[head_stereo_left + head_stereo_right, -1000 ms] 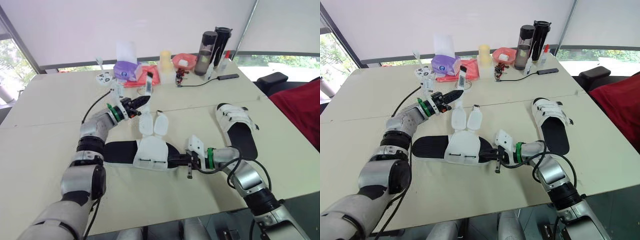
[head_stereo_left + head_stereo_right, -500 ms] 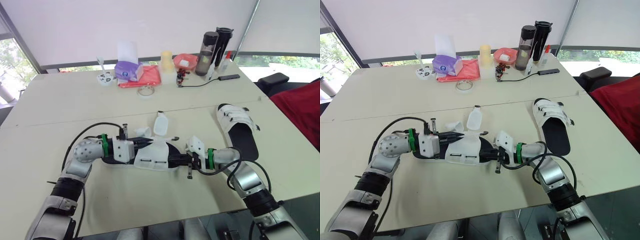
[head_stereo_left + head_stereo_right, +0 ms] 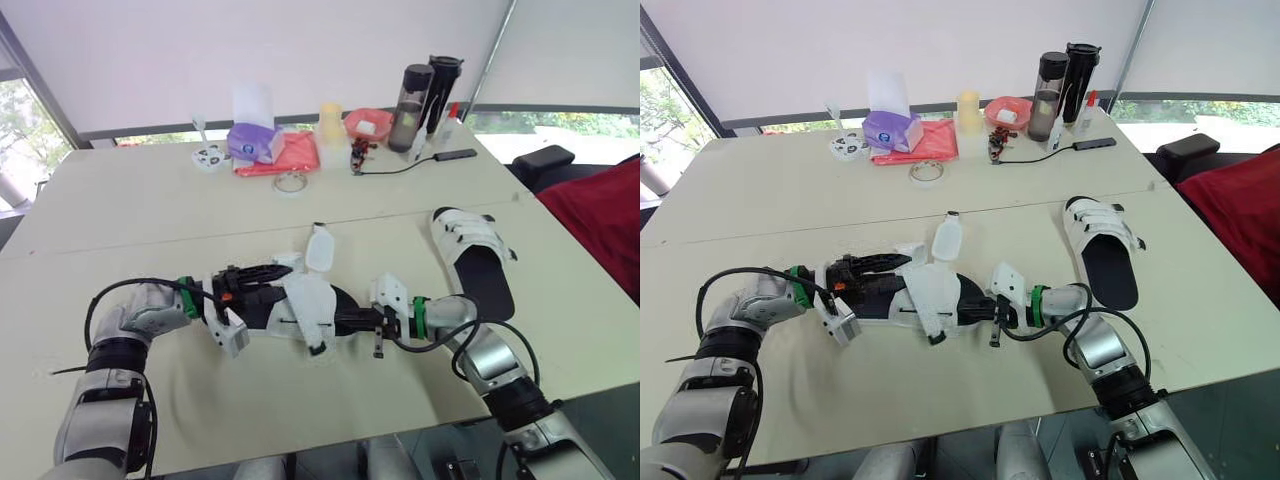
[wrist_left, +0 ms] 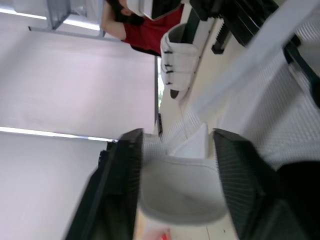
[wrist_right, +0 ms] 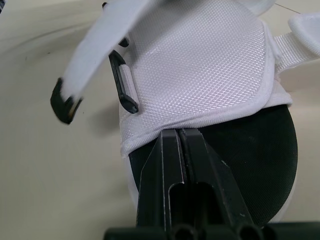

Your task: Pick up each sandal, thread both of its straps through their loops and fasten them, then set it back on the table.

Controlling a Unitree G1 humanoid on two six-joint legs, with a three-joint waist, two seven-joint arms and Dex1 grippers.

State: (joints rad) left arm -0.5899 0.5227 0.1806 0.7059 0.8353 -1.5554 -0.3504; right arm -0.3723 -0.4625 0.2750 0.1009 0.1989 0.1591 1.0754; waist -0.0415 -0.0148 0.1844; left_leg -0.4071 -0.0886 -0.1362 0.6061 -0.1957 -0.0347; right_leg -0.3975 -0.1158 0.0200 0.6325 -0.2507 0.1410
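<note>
A black-soled sandal (image 3: pixel 330 298) with a white mesh upper (image 5: pixel 200 65) lies mid-table. One strap (image 3: pixel 307 318) is folded across the upper, its black tip hanging at the near side. The other strap (image 3: pixel 318 248) stands up behind. My left gripper (image 3: pixel 272 283) lies on its side at the heel end, open, with a white strap tab (image 4: pixel 175 200) between its fingers (image 4: pixel 122 185). My right gripper (image 3: pixel 342 321) is shut on the sandal's toe edge (image 5: pixel 150 142). A second sandal (image 3: pixel 478 255), straps fastened, lies at the right.
At the table's far side stand a purple tissue box (image 3: pixel 252 140), a red cloth (image 3: pixel 298 152), a tape roll (image 3: pixel 291 182), a yellow cup (image 3: pixel 331 120), a red bowl (image 3: pixel 368 122) and two dark bottles (image 3: pixel 413 92). A black cable (image 3: pixel 400 165) runs there. A person in a red shirt (image 3: pixel 605 225) sits off the right edge.
My left gripper has opened and turned onto its side at the sandal's heel end. The near strap now lies folded over the upper. The right gripper has kept its hold.
</note>
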